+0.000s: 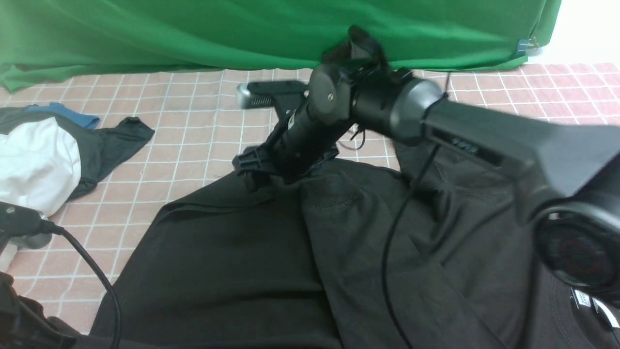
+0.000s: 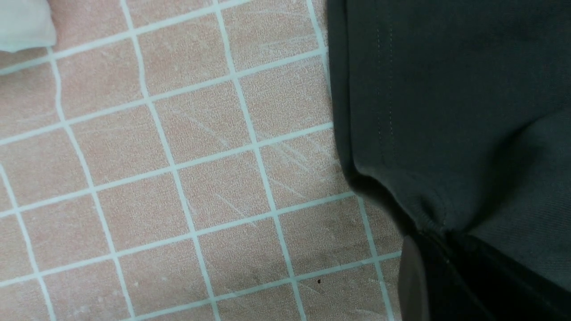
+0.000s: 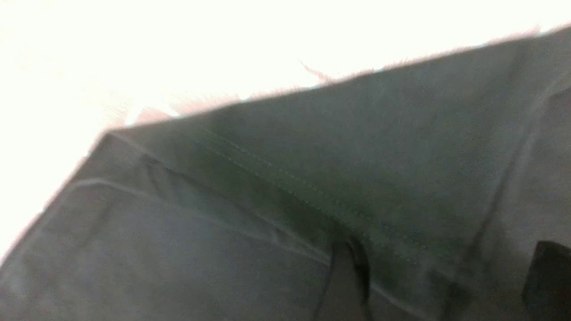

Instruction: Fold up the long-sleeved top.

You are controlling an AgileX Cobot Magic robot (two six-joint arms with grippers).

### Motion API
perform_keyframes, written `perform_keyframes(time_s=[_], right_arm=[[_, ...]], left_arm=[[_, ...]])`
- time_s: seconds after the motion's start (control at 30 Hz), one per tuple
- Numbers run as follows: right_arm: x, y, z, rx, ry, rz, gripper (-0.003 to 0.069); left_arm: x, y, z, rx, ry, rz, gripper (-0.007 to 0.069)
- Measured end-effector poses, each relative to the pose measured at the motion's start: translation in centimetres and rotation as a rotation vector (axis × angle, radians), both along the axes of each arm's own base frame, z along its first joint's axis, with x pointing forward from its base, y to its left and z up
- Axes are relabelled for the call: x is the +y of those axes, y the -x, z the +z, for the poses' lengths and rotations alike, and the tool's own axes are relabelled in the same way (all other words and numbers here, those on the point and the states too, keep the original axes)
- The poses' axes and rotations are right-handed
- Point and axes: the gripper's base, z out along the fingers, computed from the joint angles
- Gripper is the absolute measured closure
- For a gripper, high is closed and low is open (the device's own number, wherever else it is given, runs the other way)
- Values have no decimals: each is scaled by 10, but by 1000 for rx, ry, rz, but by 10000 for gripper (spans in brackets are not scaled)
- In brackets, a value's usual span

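Note:
The long-sleeved top (image 1: 252,261) is a large black garment lying over the near and right part of the table. My right arm reaches across it from the right. The right gripper (image 1: 249,172) hangs just above the top's far edge. In the right wrist view this gripper (image 3: 446,285) is open, its fingers (image 3: 343,281) wide apart over the dark cloth (image 3: 312,178), with nothing between them. In the left wrist view the left gripper (image 2: 428,249) is shut on a puckered hem corner of the top (image 2: 446,111), beside the bare table.
A white garment (image 1: 34,165) and a smaller dark cloth with blue trim (image 1: 111,140) lie at the far left. The pink checked table cover (image 1: 193,121) runs back to a green backdrop (image 1: 242,29). A black cable (image 1: 387,252) hangs over the top.

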Motion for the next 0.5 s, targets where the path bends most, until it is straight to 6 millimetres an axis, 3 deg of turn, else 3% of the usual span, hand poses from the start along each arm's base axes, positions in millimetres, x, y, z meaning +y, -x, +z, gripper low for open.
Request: perform_keyframes(time_s=[0.07, 0.3, 0.47, 0.5], right_arm=[[0, 0, -8, 24, 14, 4, 148], [5, 3, -7, 24, 10, 28, 184], [18, 5, -7, -40, -31, 80, 336], [22, 5, -5, -83, -50, 91, 415]], left_arm=[[0, 0, 0, 0, 0, 0, 589], [0, 0, 0, -1, -5, -1, 589], [0, 0, 0, -6, -6, -1, 589], [0, -1, 0, -6, -6, -1, 589]])
